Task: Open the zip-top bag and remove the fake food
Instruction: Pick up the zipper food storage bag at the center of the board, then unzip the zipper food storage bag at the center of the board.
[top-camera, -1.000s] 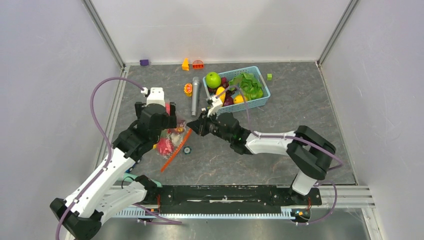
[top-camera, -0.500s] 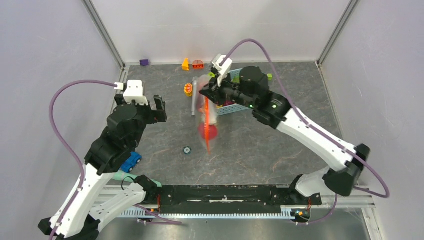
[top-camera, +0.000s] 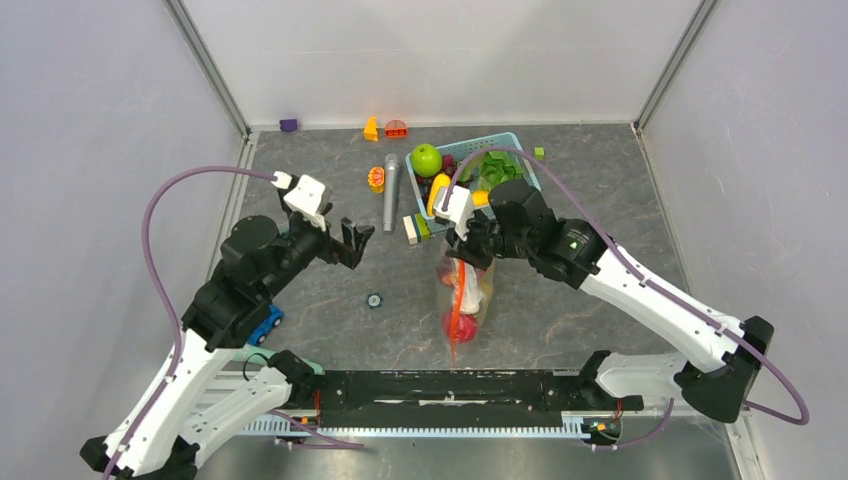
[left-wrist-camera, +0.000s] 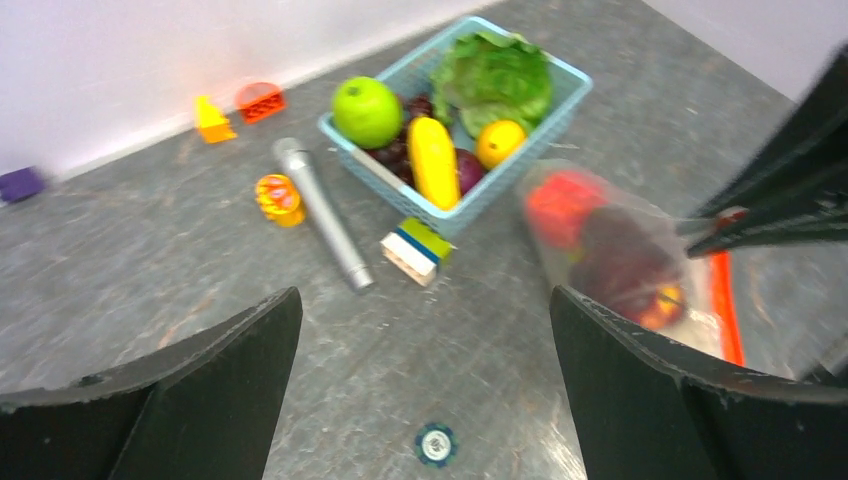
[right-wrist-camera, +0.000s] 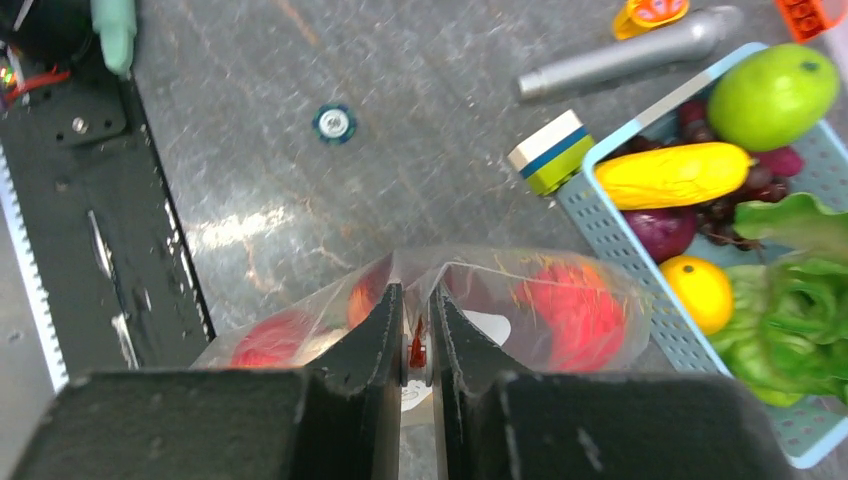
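The zip-top bag (top-camera: 464, 292) hangs off the table from my right gripper (top-camera: 463, 254), which is shut on its upper edge near the orange-red zip strip (top-camera: 453, 330). In the right wrist view the fingers pinch the plastic at my right gripper (right-wrist-camera: 416, 305), and the bag (right-wrist-camera: 470, 275) spreads to both sides. Fake food shows through it: red fruits (right-wrist-camera: 568, 310), a white piece (right-wrist-camera: 492, 326), and a dark maroon one (left-wrist-camera: 620, 262). My left gripper (top-camera: 352, 241) stands open and empty left of the bag, apart from it; its wrist view looks between its fingers, left gripper (left-wrist-camera: 425, 300).
A light-blue basket (left-wrist-camera: 478, 196) behind the bag holds a green apple (top-camera: 426, 159), lettuce and other produce. On the table lie a silver microphone (top-camera: 390, 190), a white-green block (top-camera: 412, 228), a small round chip (top-camera: 374, 299), a blue toy car (top-camera: 265, 324) and small blocks (top-camera: 371, 128) along the back wall.
The right gripper lifted the bag off the table at the left, swung it up and back, then brought it to the front middle. The left gripper stayed open and rose.
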